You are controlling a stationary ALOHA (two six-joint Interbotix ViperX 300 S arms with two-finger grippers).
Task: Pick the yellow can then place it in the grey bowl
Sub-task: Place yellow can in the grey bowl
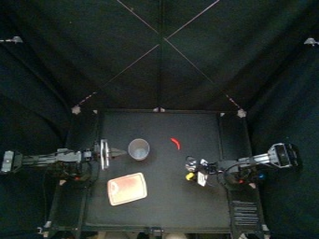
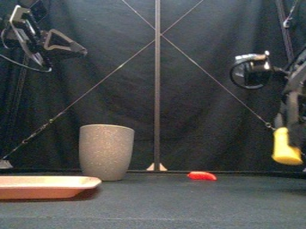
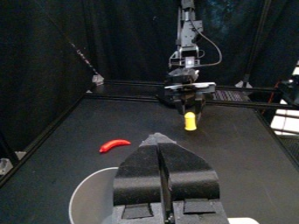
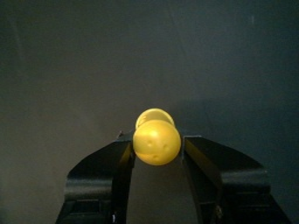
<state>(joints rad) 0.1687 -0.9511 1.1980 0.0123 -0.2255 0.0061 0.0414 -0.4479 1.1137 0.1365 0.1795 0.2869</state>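
Observation:
The yellow can (image 4: 156,140) sits between the jaws of my right gripper (image 4: 156,150), which is shut on it. In the front view the yellow can (image 2: 284,147) hangs a little above the table at the far right. From above, the right gripper (image 1: 193,171) is right of the table's middle. The grey speckled cup (image 1: 138,147) stands upright left of centre, well apart from the can, and shows as the grey cup (image 2: 106,151) in the front view. My left gripper (image 3: 166,168) is shut and empty, raised just left of the cup (image 3: 87,199).
A red chili toy (image 1: 176,142) lies between the cup and the right gripper, toward the back. A flat pink tray (image 1: 127,189) rests at the front left. The red chili (image 2: 203,176) lies on the table right of the cup.

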